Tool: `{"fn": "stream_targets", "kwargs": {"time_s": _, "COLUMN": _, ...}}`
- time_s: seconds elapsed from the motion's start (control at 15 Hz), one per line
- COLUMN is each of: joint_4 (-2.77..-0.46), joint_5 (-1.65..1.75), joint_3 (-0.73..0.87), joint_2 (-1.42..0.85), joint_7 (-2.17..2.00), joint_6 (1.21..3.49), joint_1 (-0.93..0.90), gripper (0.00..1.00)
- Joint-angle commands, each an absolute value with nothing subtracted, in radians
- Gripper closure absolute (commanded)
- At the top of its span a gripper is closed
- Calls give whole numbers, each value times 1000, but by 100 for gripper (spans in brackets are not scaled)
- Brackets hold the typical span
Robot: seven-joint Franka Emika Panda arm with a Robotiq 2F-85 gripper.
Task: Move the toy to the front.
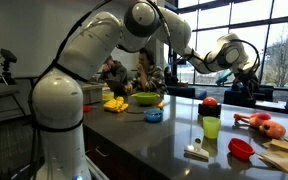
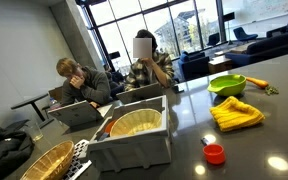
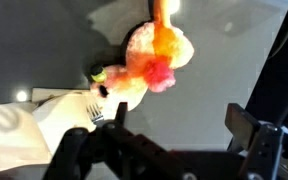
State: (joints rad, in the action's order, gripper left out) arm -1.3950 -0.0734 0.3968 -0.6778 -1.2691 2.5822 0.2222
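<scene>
The toy [image 3: 149, 55] is an orange-and-pink plush lying on the dark countertop, in the upper middle of the wrist view. In an exterior view it [image 1: 259, 123] lies at the right, beyond the yellow-green cup [image 1: 211, 127]. My gripper [image 3: 179, 122] is open and empty, its two dark fingers spread below the toy in the wrist picture, apart from it. In an exterior view the gripper [image 1: 248, 72] hangs well above the counter, over the toy's area.
A red ball [image 1: 209, 102], red bowl [image 1: 241, 148], white brush [image 1: 196, 150] and brown paper bags [image 1: 284, 150] surround the toy. A green bowl [image 2: 227, 85], yellow cloth [image 2: 236, 113] and grey bin [image 2: 134, 140] stand farther off. White paper [image 3: 24, 125] lies left of the toy.
</scene>
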Motion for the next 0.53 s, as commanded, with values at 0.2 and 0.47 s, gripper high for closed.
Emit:
{"fn": "stream_targets", "kwargs": {"time_s": 0.2, "joint_4": -1276, "joint_5": -37, "joint_3": 444, "joint_2": -789, "joint_7": -1430, "joint_6": 2482, "joint_1": 226, "gripper": 0}}
{"fn": "stream_targets", "kwargs": {"time_s": 0.47, "joint_4": -1219, "joint_5": -29, "joint_3": 410, "joint_2": -789, "joint_7": -1402, "joint_6": 2248, "joint_1": 245, "gripper": 0}}
